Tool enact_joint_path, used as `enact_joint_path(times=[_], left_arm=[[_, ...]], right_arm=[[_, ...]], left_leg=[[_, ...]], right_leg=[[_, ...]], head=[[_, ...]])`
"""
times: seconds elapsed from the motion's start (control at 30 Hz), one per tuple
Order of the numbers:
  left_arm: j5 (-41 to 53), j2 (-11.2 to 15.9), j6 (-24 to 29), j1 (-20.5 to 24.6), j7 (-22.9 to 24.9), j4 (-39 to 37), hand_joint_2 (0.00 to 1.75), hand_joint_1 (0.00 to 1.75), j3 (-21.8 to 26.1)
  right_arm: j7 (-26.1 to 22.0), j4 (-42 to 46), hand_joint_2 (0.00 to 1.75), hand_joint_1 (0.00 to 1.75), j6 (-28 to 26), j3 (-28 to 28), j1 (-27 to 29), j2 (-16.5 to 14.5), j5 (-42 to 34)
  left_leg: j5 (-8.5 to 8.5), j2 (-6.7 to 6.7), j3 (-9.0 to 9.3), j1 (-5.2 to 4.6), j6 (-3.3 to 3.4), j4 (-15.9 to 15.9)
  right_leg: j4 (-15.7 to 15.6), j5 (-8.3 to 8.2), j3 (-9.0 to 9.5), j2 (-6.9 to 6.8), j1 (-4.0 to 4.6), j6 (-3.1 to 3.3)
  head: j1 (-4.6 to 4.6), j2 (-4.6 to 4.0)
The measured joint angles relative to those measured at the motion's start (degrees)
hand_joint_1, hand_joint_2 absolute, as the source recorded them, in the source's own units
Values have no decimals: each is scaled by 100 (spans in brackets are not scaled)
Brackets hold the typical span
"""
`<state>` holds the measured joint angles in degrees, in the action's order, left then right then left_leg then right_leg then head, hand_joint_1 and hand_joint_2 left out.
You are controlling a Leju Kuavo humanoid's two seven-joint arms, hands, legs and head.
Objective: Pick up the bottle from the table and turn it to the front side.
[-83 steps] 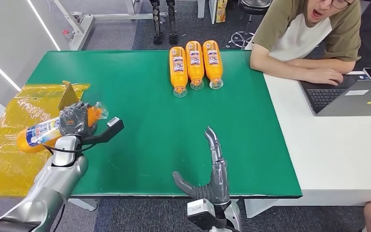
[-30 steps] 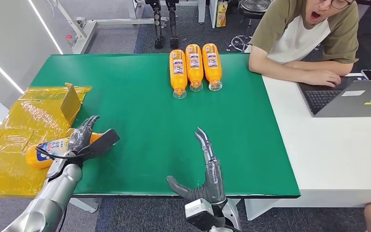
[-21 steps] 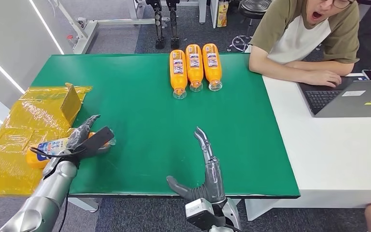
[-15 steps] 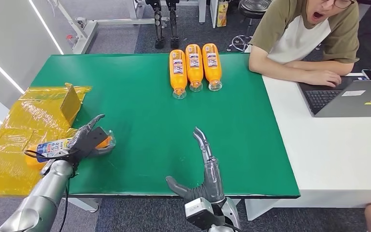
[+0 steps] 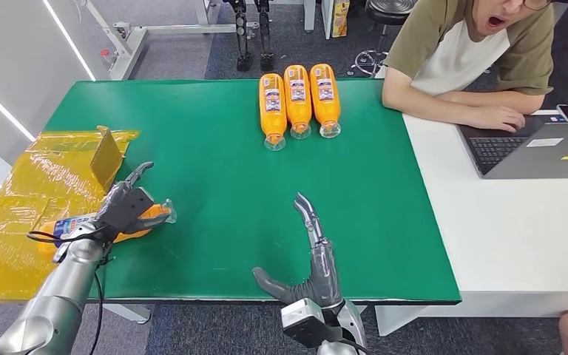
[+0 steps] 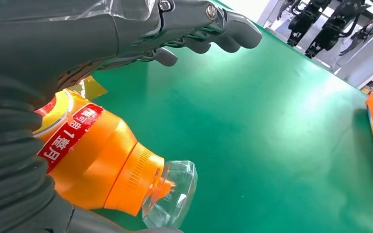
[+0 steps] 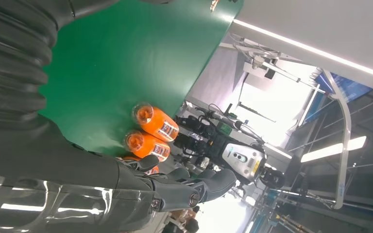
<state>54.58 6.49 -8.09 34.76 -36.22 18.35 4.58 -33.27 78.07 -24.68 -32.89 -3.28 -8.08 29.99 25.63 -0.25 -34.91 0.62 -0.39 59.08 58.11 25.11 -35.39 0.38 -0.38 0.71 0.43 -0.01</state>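
Observation:
An orange bottle (image 5: 142, 219) with a clear cap (image 5: 165, 213) lies on its side at the green table's (image 5: 214, 185) left edge, its base over a yellow plastic sheet (image 5: 29, 200). My left hand (image 5: 123, 202) hovers over its middle, fingers straight and spread. The left wrist view shows the fingers (image 6: 199, 24) stretched out above the bottle (image 6: 92, 165), not wrapped around it. My right hand (image 5: 314, 255) stays open at the table's front edge, fingers pointing away. Three more orange bottles (image 5: 298, 96) lie side by side at the back, also visible as bottles (image 7: 150, 124) in the right wrist view.
A person leans on the white desk (image 5: 503, 222) to the right, an arm (image 5: 451, 107) near the green table's far corner, beside a laptop (image 5: 540, 148). A small cardboard piece (image 5: 107, 151) stands on the yellow sheet.
My left hand has lowered the bottle from the air onto the table's left edge and spread its fingers, staying over it. The right hand has barely shifted.

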Motion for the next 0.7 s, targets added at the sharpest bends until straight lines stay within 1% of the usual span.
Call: enact_joint_path(times=[0.1, 0.17, 0.27, 0.37, 0.43, 0.5, 0.53, 0.6, 0.7], left_arm=[[-9, 0, 2, 4, -48, 3, 175, 0, 0], [-102, 0, -29, 27, -184, 27, 175, 0, -1], [-708, -1, -139, 112, -362, 270, 175, 0, -76], [-2024, 1, -65, 168, -398, 825, 175, 0, -428], [-3142, -8, 141, 102, -406, 1405, 175, 0, -796], [-4002, -42, 413, -23, -410, 2087, 175, 0, -1141], [-4230, -61, 515, -80, -411, 2384, 175, 0, -1276], [-4389, -86, 591, -165, -411, 2823, 175, 0, -1473], [-4424, -108, 618, -250, -411, 3192, 175, 0, -1620]], right_arm=[[0, -7, 175, 0, 0, 0, -4, -4, -1], [0, -18, 175, 0, -3, 1, -11, -7, -16], [-3, -49, 175, 0, -9, 1, -35, -14, -73], [-10, -72, 175, 0, -9, 1, -60, -27, -101], [-13, -76, 175, 0, -9, 3, -64, -33, -98], [-12, -76, 175, 0, -10, 8, -62, -38, -95], [-11, -76, 175, 0, -11, 11, -61, -39, -94], [-11, -76, 175, 0, -14, 16, -60, -40, -94], [-11, -74, 175, 0, -15, 22, -58, -41, -94]], left_leg=[[0, 0, -1, 0, 0, 0], [0, 0, -3, 0, 0, 0], [-1, 0, -7, 1, 0, 1], [-1, -1, -8, 1, 0, 2], [-1, -2, -9, 0, 0, 2], [1, -3, -11, 0, 1, 2], [2, -3, -12, 0, 2, 2], [5, -3, -13, -1, 3, 2], [7, -1, -12, 0, 4, 2]], right_leg=[[0, 0, -2, 0, 0, 0], [0, 0, -5, 0, 0, 0], [0, -1, -9, -1, 1, 0], [1, -2, -9, -2, 1, 0], [0, -2, -8, -1, 0, 0], [-1, -1, -9, -1, 0, -1], [-2, -1, -9, -1, 0, -1], [-4, 0, -9, -2, 0, -2], [-4, 1, -10, 0, 0, -2]], head=[[0, 0], [0, 0], [0, 0], [1, 1], [0, 1], [1, 1], [1, 1], [1, 1], [1, 1]])
